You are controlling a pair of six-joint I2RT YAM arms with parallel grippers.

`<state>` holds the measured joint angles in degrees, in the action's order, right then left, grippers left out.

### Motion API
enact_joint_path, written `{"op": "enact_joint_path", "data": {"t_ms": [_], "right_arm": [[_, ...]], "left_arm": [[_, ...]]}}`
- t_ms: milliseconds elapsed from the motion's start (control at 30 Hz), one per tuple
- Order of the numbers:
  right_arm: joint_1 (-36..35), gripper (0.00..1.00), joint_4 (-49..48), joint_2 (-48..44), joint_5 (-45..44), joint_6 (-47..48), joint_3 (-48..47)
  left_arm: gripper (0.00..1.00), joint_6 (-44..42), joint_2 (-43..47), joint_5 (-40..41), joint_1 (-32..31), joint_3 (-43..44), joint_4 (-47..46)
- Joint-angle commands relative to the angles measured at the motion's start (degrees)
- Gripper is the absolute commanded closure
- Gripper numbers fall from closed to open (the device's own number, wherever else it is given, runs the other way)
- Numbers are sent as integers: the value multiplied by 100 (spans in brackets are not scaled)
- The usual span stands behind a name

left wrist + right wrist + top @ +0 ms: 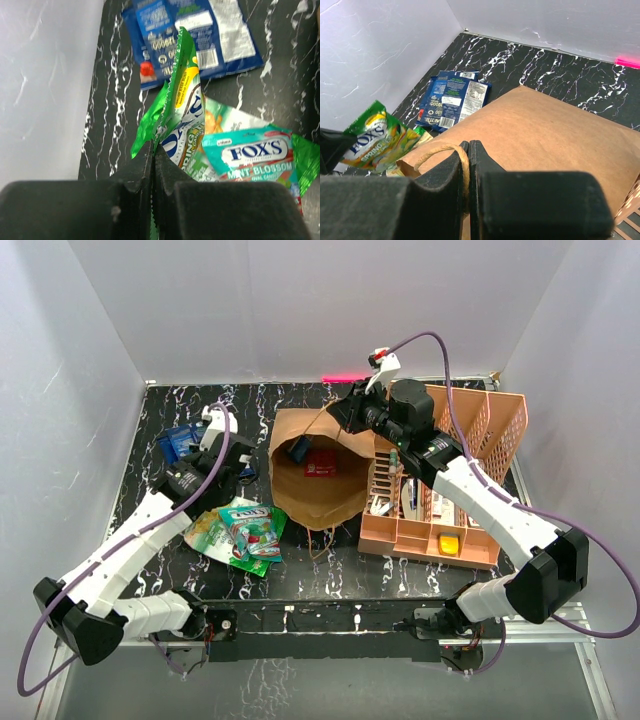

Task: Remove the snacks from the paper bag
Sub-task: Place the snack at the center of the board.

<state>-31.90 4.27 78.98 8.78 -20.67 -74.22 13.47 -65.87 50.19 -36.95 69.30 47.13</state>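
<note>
While the bag (322, 502) holds a red packet (320, 463), right hand (469, 146) pinches its handle (440, 147), left hand (153, 150) a green packet (182, 100).

My left arm (120, 555) and right arm (490, 502) are white-shelled with black joints. Each trails a purple cable (445, 355). My left hand (152, 150) and right hand (468, 150) are matte black.

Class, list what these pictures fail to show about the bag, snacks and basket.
1. Top view: the bag holds a red packet and something blue; anything beneath is hidden by its walls and shadow.
2. Right wrist view: only the bag's outside shows.
3. Left wrist view: the left pincer covers the lower end of the green packet.
4. Top view: things in the basket are too small to name.
</note>
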Motion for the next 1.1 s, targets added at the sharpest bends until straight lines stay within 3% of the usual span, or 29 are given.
{"op": "enact_joint_path", "data": {"t_ms": [0, 733, 967, 1067], "right_arm": [[60, 92, -431, -242, -75, 53, 14], [119, 92, -402, -305, 44, 7, 79], [123, 92, -351, -300, 68, 14, 35], [125, 92, -339, -309, 63, 11, 18]], "left_arm": [[100, 1034, 55, 5, 1, -52, 1092], [100, 1322, 113, -2338, 4, -1771, -835], [86, 1584, 76, -2546, 3, -2033, -1074], [65, 1597, 145, -2515, -2, -1996, -1046]]}}
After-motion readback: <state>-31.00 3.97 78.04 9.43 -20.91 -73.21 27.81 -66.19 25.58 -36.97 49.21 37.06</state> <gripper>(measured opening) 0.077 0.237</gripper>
